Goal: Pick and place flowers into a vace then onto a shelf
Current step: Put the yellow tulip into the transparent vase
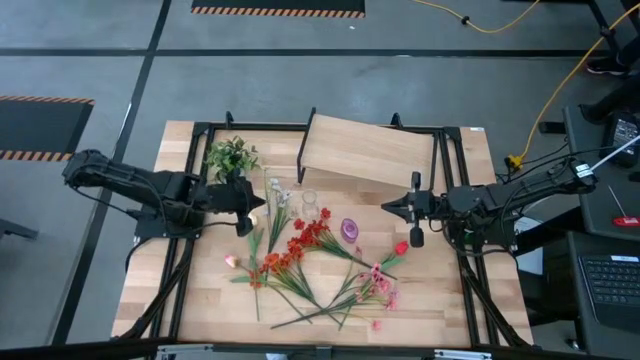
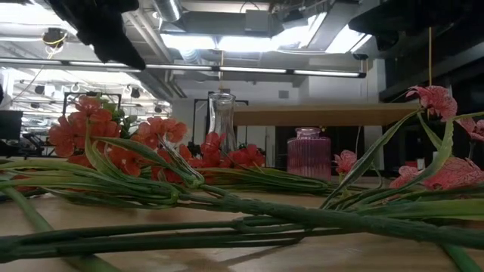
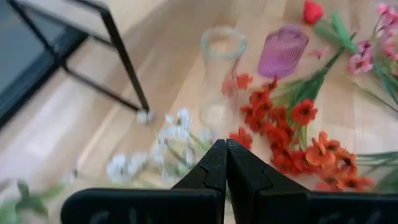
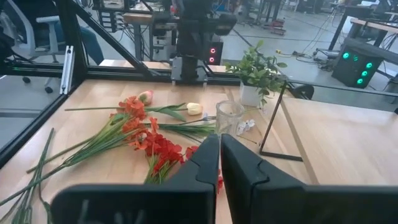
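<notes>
- Hovering over the white blooms (image 3: 171, 140), the left gripper (image 3: 226, 149) has its fingers pressed together, empty.
- Right gripper (image 4: 220, 144): fingers pressed together, holding nothing.
- Flowers (image 1: 300, 255) lie loose on the tabletop (image 1: 200, 300) before the shelf (image 1: 365, 152) and the glass vase (image 3: 221, 74).

No writing, label, brand, number or sign is showing clearly enough for me to read in any view.
</notes>
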`<state>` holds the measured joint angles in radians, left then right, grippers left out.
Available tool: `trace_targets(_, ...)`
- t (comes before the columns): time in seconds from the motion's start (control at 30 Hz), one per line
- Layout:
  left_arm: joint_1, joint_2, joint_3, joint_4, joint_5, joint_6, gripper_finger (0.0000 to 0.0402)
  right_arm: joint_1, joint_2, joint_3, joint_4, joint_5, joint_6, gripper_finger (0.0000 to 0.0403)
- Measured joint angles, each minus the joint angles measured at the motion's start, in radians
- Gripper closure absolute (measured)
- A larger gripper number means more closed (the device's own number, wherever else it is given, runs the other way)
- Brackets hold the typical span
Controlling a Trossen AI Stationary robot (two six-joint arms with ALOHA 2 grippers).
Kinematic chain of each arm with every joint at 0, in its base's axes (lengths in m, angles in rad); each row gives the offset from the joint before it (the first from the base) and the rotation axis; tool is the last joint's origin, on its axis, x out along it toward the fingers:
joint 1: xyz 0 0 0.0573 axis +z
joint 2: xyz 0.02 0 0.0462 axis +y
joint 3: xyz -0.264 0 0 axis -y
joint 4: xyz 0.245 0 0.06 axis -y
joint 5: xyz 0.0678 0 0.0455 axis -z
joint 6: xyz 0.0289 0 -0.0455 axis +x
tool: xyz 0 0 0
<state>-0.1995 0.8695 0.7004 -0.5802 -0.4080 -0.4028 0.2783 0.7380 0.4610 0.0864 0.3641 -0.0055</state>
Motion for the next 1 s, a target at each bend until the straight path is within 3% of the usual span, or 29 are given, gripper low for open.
trace_targets(0.27,-0.050,0.145,0.095,-0.258,0.049,-0.282,0.0398,-0.001,-0.001,0.000,0.000,0.000,-0.030,0.0380)
trace_targets(0.43,-0.051,0.205,0.096,-0.263,0.147,-0.380,0.0398,-0.001,-0.001,0.000,-0.001,0.001,-0.068,0.0380)
trace_targets(1.0,-0.086,0.322,0.096,-0.263,0.224,-0.503,0.0397,0.000,0.000,-0.001,-0.005,0.000,-0.068,0.0380)
